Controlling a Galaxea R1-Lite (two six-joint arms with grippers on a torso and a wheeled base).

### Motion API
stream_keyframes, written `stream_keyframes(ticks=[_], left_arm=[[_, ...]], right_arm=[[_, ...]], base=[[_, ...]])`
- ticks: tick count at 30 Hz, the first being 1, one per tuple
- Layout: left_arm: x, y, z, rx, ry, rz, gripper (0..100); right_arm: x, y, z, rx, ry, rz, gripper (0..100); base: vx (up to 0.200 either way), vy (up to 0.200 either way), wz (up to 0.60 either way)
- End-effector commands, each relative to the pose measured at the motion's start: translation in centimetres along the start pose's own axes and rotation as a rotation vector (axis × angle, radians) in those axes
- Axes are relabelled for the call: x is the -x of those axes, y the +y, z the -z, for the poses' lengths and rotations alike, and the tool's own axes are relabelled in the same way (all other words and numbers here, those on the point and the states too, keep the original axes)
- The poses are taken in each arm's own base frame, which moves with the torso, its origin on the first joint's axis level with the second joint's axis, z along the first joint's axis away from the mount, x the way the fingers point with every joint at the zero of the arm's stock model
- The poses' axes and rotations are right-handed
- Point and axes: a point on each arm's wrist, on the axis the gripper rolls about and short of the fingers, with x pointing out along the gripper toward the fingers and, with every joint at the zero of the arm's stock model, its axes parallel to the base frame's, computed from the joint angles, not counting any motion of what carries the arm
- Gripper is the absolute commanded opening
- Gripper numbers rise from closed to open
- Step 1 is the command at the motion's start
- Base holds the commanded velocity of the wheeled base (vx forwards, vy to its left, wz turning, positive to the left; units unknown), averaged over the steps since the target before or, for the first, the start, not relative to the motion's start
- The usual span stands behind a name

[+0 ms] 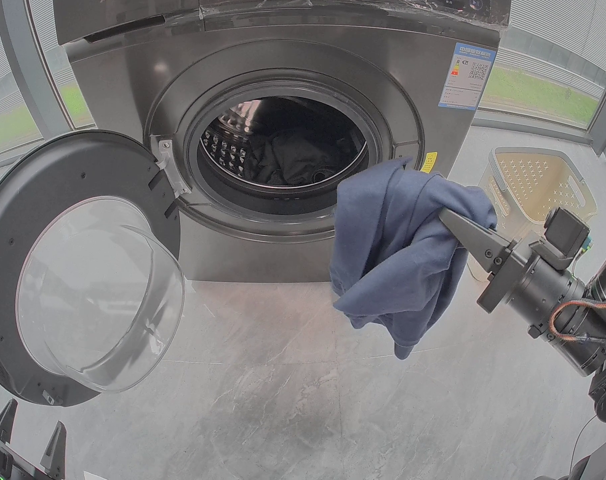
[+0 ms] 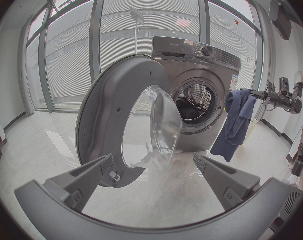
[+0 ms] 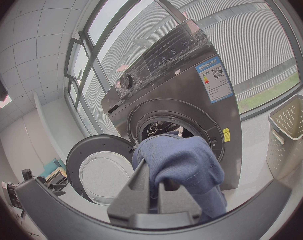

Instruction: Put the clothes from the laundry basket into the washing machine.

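A blue garment [image 1: 399,248] hangs in the air in front of the washing machine [image 1: 283,55], right of its round opening, with my right gripper [image 1: 449,220] shut on its upper part. The cloth drapes down toward the floor [image 2: 236,124] and bunches over the fingers [image 3: 181,165]. Dark clothes [image 1: 293,158] lie inside the drum. The beige laundry basket [image 1: 539,185] stands on the floor right of the machine, behind the right arm; what is inside it I cannot tell. My left gripper [image 2: 151,169] is open, low at the near left, facing the open door.
The machine's round door [image 1: 76,268] with its clear bowl is swung open to the left, taking up the left floor space. Grey tiled floor [image 1: 283,381] lies in front of the machine. Glass walls stand behind it.
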Motion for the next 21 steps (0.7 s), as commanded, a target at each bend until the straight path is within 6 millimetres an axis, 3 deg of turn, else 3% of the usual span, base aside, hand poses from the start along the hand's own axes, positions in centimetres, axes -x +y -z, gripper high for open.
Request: stream_keyframes(ticks=[1, 16, 21], left_arm=[[0.00, 0.02, 0.43, 0.000, 0.001, -0.001, 100], [0.00, 0.03, 0.43, -0.003, 0.001, 0.000, 100], [0.00, 0.02, 0.43, -0.003, 0.001, -0.001, 100]], right_arm=[[-0.02, -0.11, 0.35, 0.001, 0.013, 0.004, 0], [-0.27, -0.02, 0.66, 0.000, 0.024, 0.000, 0], [-0.30, 0.02, 0.63, -0.001, 0.022, 0.000, 0]], base=[[0.000, 0.000, 0.00], [0.000, 0.000, 0.00], [0.000, 0.200, 0.00]])
